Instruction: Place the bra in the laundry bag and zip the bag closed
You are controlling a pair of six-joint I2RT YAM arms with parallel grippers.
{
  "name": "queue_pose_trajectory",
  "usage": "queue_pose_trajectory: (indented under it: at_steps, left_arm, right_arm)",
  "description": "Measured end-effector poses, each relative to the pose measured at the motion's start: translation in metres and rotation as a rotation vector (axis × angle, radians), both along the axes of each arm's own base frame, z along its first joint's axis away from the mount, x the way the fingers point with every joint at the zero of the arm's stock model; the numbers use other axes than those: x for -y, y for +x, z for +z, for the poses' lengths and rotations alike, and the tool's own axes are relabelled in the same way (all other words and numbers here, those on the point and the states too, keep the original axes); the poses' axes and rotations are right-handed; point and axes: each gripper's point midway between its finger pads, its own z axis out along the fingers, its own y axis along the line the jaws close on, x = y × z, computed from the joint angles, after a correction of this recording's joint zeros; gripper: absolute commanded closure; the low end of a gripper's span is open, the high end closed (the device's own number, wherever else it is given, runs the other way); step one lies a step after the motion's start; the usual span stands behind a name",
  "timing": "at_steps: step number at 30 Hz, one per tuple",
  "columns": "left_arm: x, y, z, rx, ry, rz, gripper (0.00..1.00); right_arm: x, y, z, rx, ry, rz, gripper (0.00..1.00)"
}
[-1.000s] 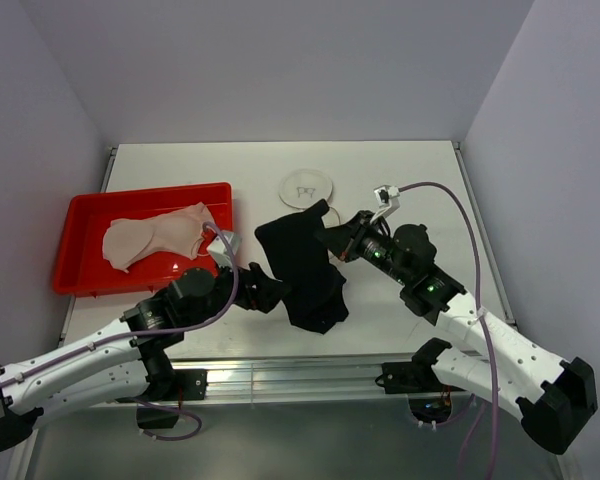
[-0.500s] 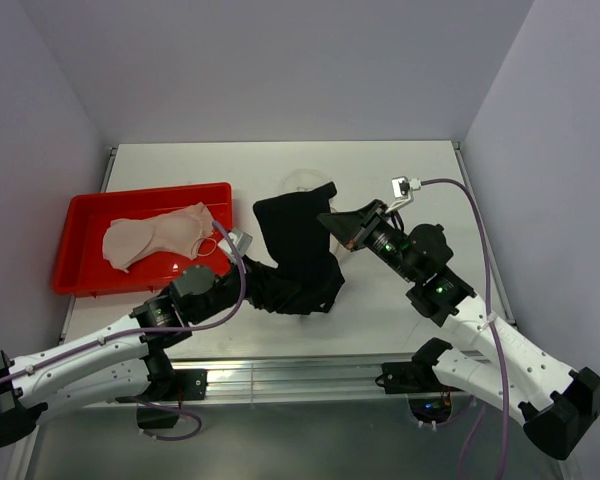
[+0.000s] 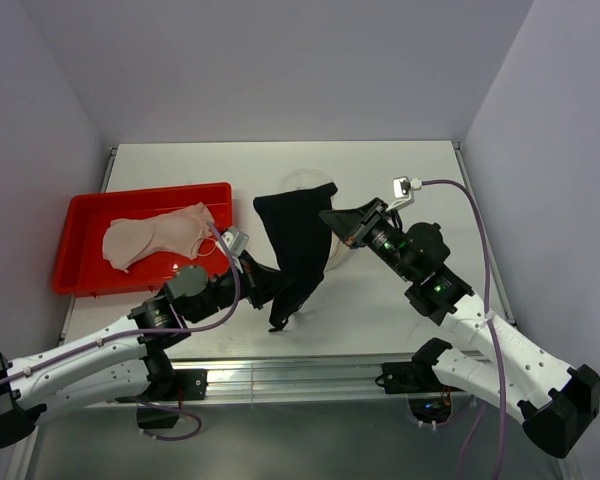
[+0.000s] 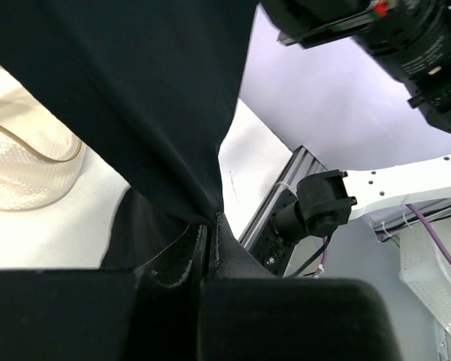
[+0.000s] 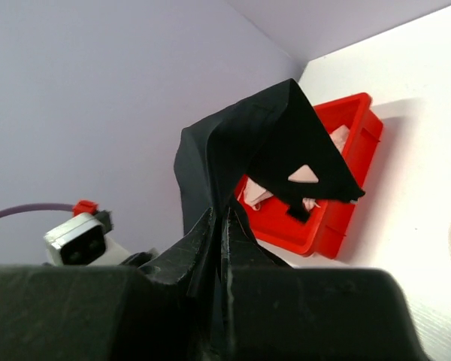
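Between left end effector and right end effector, bra pinched aloft.

Garment in tray at left, laundry bag behind bra at centre

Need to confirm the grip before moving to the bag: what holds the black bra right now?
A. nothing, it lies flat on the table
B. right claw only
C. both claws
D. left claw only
C: the left claw and the right claw are each shut on an edge of the black bra, which hangs between them.
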Motion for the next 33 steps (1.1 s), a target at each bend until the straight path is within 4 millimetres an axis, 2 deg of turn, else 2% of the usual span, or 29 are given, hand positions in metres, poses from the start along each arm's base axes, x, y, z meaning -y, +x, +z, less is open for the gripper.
queue_pose_trajectory:
  at_steps: [6,7,8,11,14,17,18,20,23,24,27,33]
  left_arm:
    - [-0.006,-0.007,0.015,0.027,-0.037,-0.018,1.00]
    - [-0.007,-0.009,0.018,0.033,-0.045,-0.026,1.00]
    - [-0.008,-0.012,0.022,0.041,-0.053,-0.036,1.00]
    - [-0.007,-0.019,0.035,0.058,-0.063,-0.074,1.00]
    - [-0.006,-0.027,0.052,0.074,-0.072,-0.120,1.00]
    - [-0.006,-0.035,0.068,0.074,-0.067,-0.160,1.00]
    - [-0.006,-0.037,0.073,0.072,-0.062,-0.171,1.00]
    - [-0.006,-0.040,0.082,0.066,-0.045,-0.185,1.00]
    - [-0.009,-0.040,0.088,0.060,-0.007,-0.182,1.00]
    - [-0.010,-0.040,0.087,0.059,0.005,-0.181,1.00]
    - [-0.012,-0.041,0.080,0.055,0.040,-0.185,1.00]
    - [-0.011,-0.050,0.077,0.093,0.066,-0.251,1.00]
  right_arm:
    - [0.003,0.014,-0.020,-0.054,-0.071,-0.051,0.98]
    - [0.004,0.016,-0.026,-0.066,-0.091,-0.057,0.94]
    - [0.004,0.017,-0.031,-0.078,-0.114,-0.059,0.80]
    - [0.009,0.023,-0.045,-0.103,-0.211,-0.075,0.51]
    - [0.021,0.032,-0.041,-0.069,-0.321,-0.106,0.48]
    - [0.034,0.033,-0.022,0.045,-0.423,-0.120,0.30]
    - [0.036,0.028,-0.011,0.112,-0.453,-0.096,0.22]
    - [0.036,0.016,0.005,0.220,-0.483,-0.040,0.15]
    - [0.020,-0.017,0.029,0.416,-0.496,0.136,0.09]
    - [0.014,-0.025,0.031,0.456,-0.495,0.189,0.08]
    - [-0.003,-0.050,0.029,0.552,-0.490,0.374,0.09]
    - [-0.029,-0.078,-0.002,0.599,-0.459,0.708,0.07]
